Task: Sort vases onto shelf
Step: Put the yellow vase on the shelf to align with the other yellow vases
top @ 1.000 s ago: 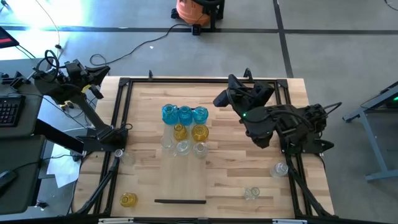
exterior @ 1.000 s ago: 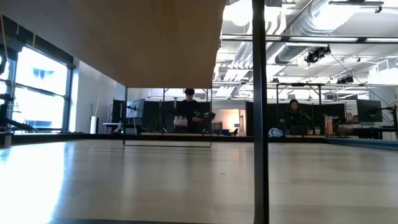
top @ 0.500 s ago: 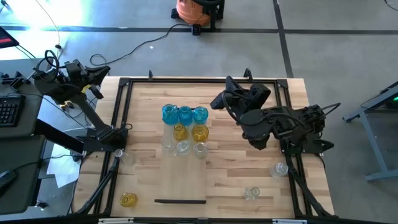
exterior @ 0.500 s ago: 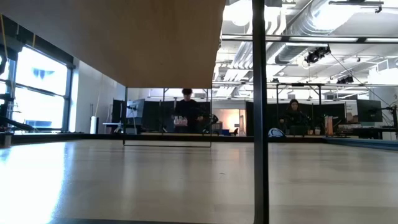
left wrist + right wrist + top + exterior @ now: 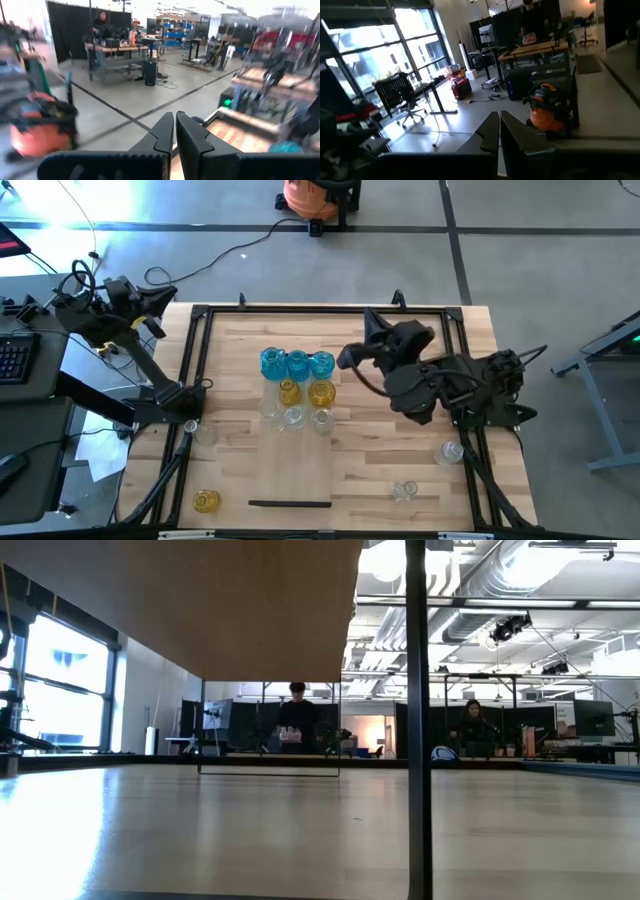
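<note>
Seen from overhead, eight small glass vases stand grouped on the shelf [image 5: 300,470], a pale panel lying along the middle of the striped plank tabletop [image 5: 380,440]. Three blue vases [image 5: 297,363] form the far row, two yellow vases [image 5: 305,392] sit just in front of them, and three clear vases [image 5: 294,417] make up the near row, all standing close together. A dark strip [image 5: 289,503] marks the shelf's near short end.

Four more vases remain off the shelf: a lone yellow vase [image 5: 206,501] near the tabletop's front left corner, a clear vase [image 5: 195,430] at the left edge beside the left arm's base, and two further clear vases, one [image 5: 452,451] by the right arm's base and another [image 5: 405,491] nearer the front edge.

The right pincer [image 5: 347,358] hangs over the tabletop just right of the blue row, its fingers [image 5: 492,131] pressed together and holding nothing. The left pincer [image 5: 168,293] is drawn back beyond the tabletop's far left corner, its fingers [image 5: 167,134] all but touching, likewise empty.

An orange shop vacuum [image 5: 310,197] stands on the floor beyond the tabletop.
</note>
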